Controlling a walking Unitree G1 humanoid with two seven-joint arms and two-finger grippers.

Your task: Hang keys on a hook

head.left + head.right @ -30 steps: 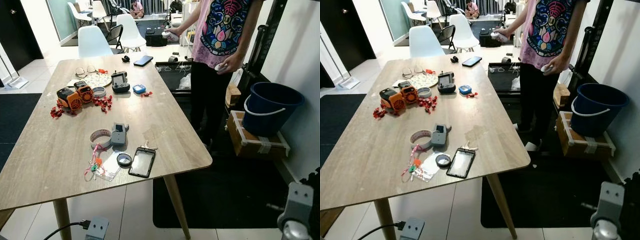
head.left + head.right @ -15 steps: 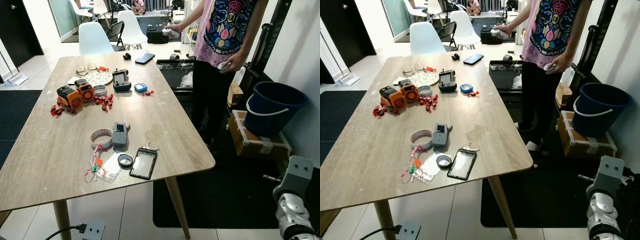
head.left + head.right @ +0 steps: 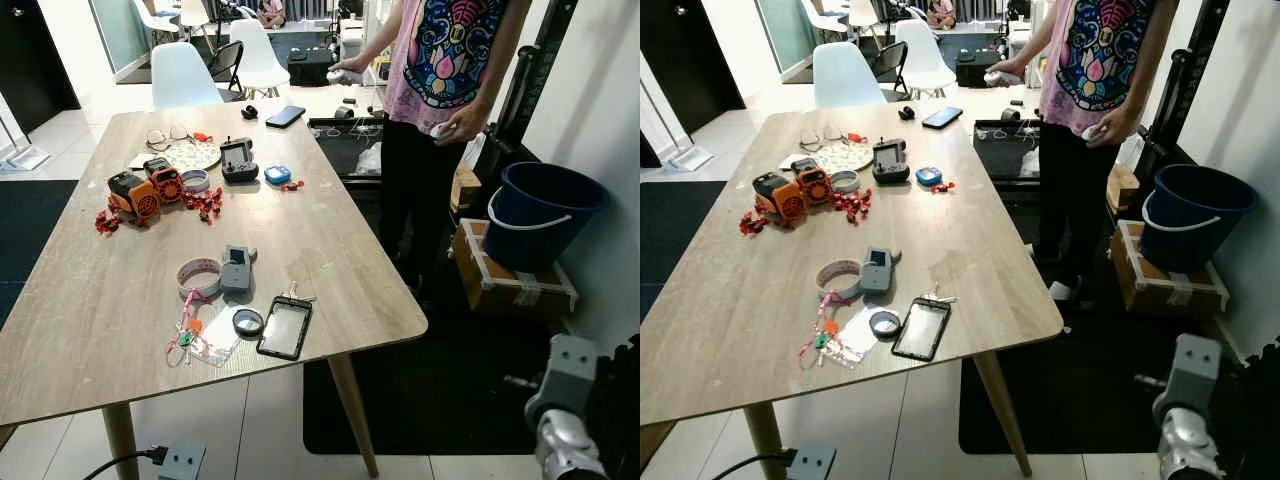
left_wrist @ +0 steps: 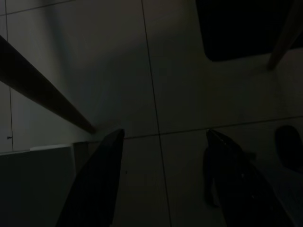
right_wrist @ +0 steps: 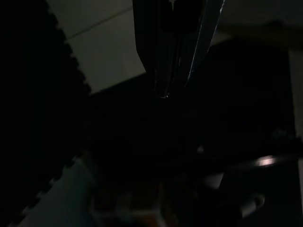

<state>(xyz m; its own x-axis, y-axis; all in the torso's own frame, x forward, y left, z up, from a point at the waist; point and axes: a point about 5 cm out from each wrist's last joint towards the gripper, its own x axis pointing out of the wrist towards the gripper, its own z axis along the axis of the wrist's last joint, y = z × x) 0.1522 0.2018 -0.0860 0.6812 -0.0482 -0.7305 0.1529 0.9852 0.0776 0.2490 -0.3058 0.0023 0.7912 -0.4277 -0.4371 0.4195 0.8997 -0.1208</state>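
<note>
1. The left gripper [image 4: 161, 179] hangs over floor tiles, fingers spread apart.
2. The right gripper [image 5: 173, 71] hangs low, fingers pressed together.
3. The keys [image 3: 295, 293] lie near the tabletop's [image 3: 330, 225] front right corner, touching the phone [image 3: 285, 327].

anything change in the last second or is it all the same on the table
Little has changed. The right arm rose higher at the lower right half a second ago and has sunk back a bit. The view itself shifted slightly, so the camera moved. The keys, phone and tape roll lie as before on the table; nothing was grasped.
</note>
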